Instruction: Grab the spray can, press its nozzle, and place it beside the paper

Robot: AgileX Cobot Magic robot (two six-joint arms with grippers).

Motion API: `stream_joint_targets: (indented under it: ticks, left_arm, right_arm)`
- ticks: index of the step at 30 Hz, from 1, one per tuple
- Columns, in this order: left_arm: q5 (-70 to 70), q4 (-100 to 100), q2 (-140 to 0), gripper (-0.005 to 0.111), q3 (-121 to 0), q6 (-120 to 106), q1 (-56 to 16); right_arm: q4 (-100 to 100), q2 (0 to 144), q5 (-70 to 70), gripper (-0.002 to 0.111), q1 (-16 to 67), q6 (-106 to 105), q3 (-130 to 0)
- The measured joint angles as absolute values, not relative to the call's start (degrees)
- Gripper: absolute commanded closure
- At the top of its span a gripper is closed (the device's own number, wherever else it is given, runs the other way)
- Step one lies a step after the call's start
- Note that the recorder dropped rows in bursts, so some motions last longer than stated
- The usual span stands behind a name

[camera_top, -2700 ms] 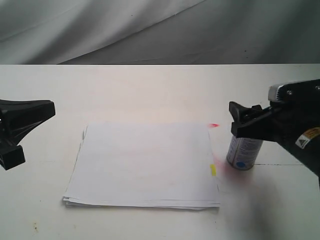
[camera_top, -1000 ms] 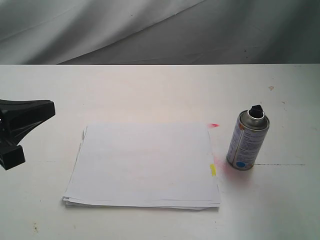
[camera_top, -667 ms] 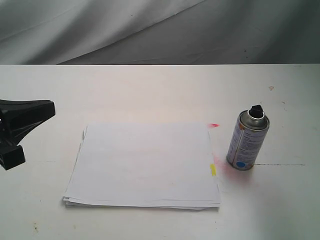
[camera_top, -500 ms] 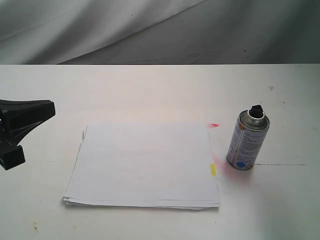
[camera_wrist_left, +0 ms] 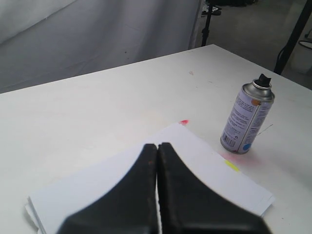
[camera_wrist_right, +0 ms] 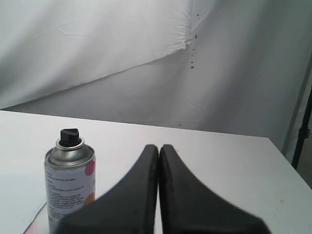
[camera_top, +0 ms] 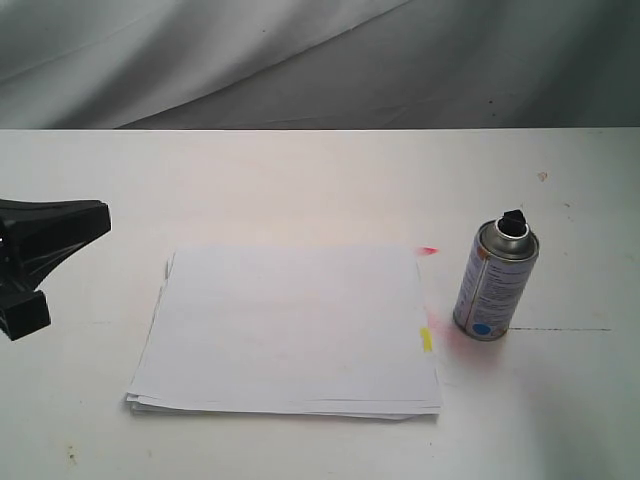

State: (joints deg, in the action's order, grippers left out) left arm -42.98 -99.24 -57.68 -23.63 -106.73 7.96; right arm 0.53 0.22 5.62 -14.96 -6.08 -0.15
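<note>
1. Left claw [camera_wrist_left: 157, 148]: my two fingers are pressed together along their full length, with no gap between them and nothing held. In the exterior view this claw hangs at the left edge, well apart from the paper [camera_top: 290, 330] and above the bench [camera_top: 300, 170].

2. Right claw [camera_wrist_right: 159, 148]: these fingers also meet tip to tip and grip nothing. This claw does not appear in the exterior view. Its wrist camera looks past the fingertips at the spray can [camera_top: 495, 285], which stands apart from them.

3. Spray can: it stands upright on the bench, to the right of the paper in the exterior view. It is just beside the paper's edge but not touching it. Neither of my claws is in contact with it. The black nozzle [camera_top: 513, 221] sits on the domed silver top. A blue dot shows near the base.

4. Paper: the white stack lies flat on the bench, with its lower sheets slightly offset. A yellow mark [camera_top: 426, 340] sits on the edge facing the can. A small red mark [camera_top: 428, 250] lies on the bench at the far corner on that side, and a faint pink tint [camera_top: 455, 345] colours the bench beside the can's base.
</note>
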Motion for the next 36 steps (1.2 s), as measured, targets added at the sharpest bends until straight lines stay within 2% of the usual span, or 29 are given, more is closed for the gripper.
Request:
stream_joint_targets:
  ticks: [22,30,36]
  left_arm:
    - [-41.96,-99.24,-56.79,0.107,-23.63,-106.73,6.78]
    - [-37.37,-99.24,-42.85,0.107,-23.55,-106.72,6.0]
    - [-21.77,-99.36,-26.24,0.107,-22.03,-100.48,6.0]
  right_arm:
    - [0.53,0.22,5.62,0.108,-14.96,-6.08,-0.15]
    - [0.53,0.22,5.62,0.108,-14.96,-6.08,-0.15]
    - [0.53,0.22,5.62,0.108,-14.96,-6.08,-0.15]
